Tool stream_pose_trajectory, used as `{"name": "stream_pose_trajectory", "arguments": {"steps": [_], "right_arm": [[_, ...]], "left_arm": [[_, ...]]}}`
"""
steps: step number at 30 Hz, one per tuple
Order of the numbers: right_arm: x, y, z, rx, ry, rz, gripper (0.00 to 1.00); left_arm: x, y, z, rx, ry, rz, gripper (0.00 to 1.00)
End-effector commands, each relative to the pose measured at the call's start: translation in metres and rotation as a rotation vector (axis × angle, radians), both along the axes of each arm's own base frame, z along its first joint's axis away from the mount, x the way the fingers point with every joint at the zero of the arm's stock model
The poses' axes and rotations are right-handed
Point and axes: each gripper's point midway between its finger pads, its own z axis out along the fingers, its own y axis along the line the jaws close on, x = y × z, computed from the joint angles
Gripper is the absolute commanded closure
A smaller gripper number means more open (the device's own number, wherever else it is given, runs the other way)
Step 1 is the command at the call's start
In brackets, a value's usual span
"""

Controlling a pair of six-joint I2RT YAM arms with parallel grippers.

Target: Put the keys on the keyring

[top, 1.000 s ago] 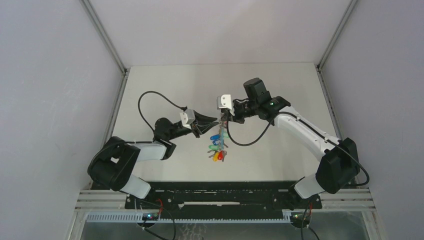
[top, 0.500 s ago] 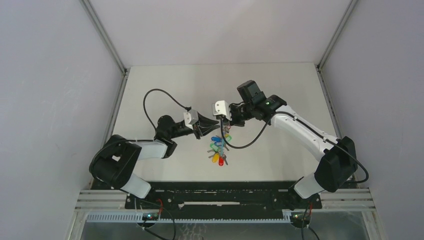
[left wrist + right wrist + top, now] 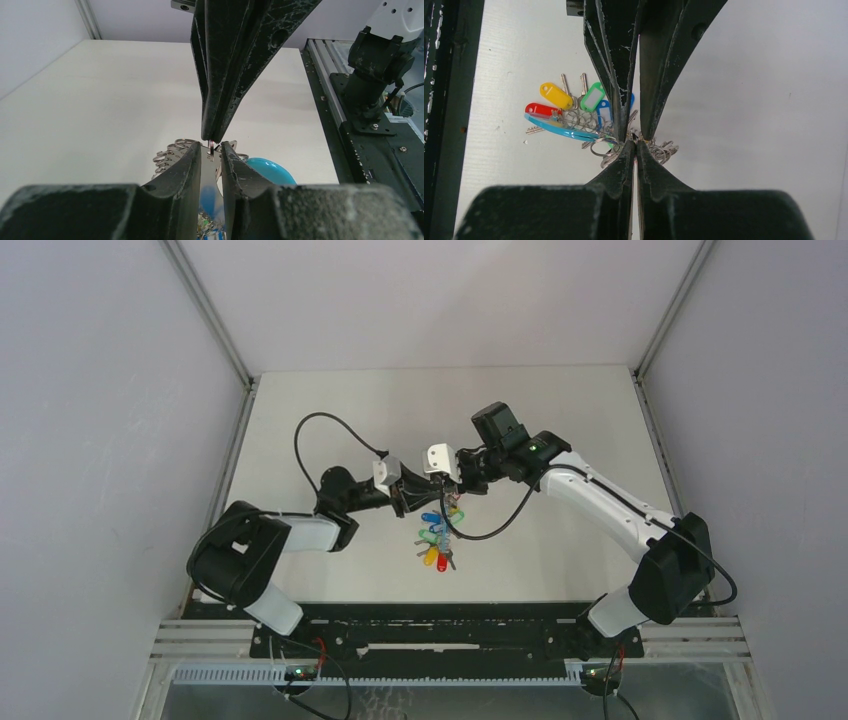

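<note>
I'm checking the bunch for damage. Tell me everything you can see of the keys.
The keys are small silvery blades with plastic tags in yellow, red, green and blue, bunched on little split rings. They fan out over the white table right beside where the left gripper and right gripper meet; the right gripper pinches them by a ring.

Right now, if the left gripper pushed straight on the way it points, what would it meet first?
The right gripper, facing it head-on: its tips almost meet those of the left gripper, with a thin metal piece between them. Whether they already touch is unclear.
</note>
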Motion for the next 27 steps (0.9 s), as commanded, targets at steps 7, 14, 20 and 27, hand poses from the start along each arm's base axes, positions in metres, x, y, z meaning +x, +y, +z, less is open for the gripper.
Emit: {"name": "stream_pose_trajectory", "arguments": {"steps": [7, 14, 20, 27], "right_arm": [[0.006, 0.016, 0.032, 0.078, -0.082, 0.035, 1.0], [0.005, 0.021, 0.034, 0.086, -0.092, 0.043, 1.0], [0.011, 0.012, 0.044, 0.166, -0.099, -0.028, 1.0], [0.007, -0.01, 0.05, 0.339, -0.013, -0.059, 0.76]], "left_arm": [[0.008, -0.008, 0.013, -0.02, -0.024, -0.015, 0.82], [0.008, -0.009, 0.015, -0.019, -0.021, -0.019, 0.94], [0.008, -0.005, 0.019, -0.056, -0.044, 0.015, 1.0], [0.008, -0.001, 0.025, -0.09, -0.042, 0.03, 1.0]]}}
